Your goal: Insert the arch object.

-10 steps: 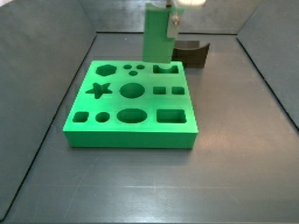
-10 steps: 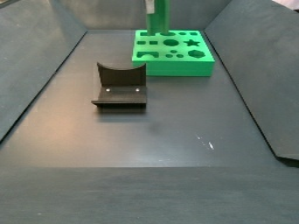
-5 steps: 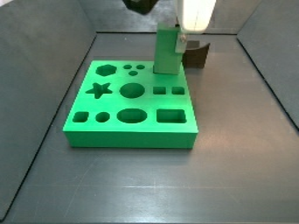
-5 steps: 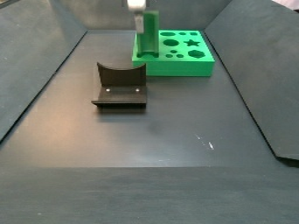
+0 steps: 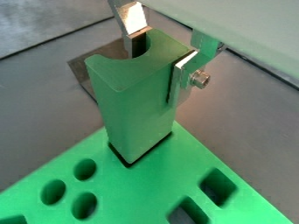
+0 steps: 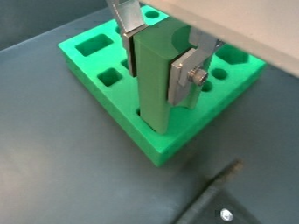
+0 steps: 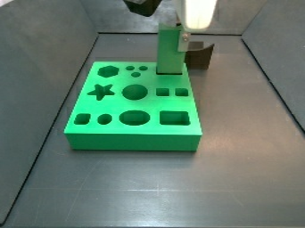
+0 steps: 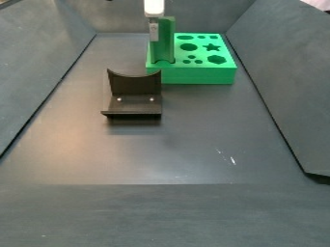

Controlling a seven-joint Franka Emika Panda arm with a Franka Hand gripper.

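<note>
The arch object [image 5: 135, 105] is a tall green block with a semicircular notch in its upper end. My gripper [image 5: 158, 57] is shut on its upper part, one silver finger [image 5: 184, 74] on each side. The block stands upright, its lower end at the mouth of the arch-shaped hole at a corner of the green board [image 5: 140, 188]. Both appear in a wrist view, the gripper [image 6: 158, 63] on the block [image 6: 158, 96] over the board [image 6: 82, 57]. In both side views the block [image 7: 170, 53] [image 8: 160, 48] rises from the board [image 7: 131, 134] [image 8: 200, 72] under the gripper [image 7: 177, 34] [image 8: 154, 19].
The dark fixture [image 8: 131, 95] stands on the grey floor beside the board; it also shows behind the block in a side view [image 7: 201, 55]. The board has several other shaped holes, among them a star [image 7: 102, 90]. Grey walls enclose the floor.
The gripper has come down and across with the green block, from above the board until the block's lower end is at the mouth of the arch-shaped hole.
</note>
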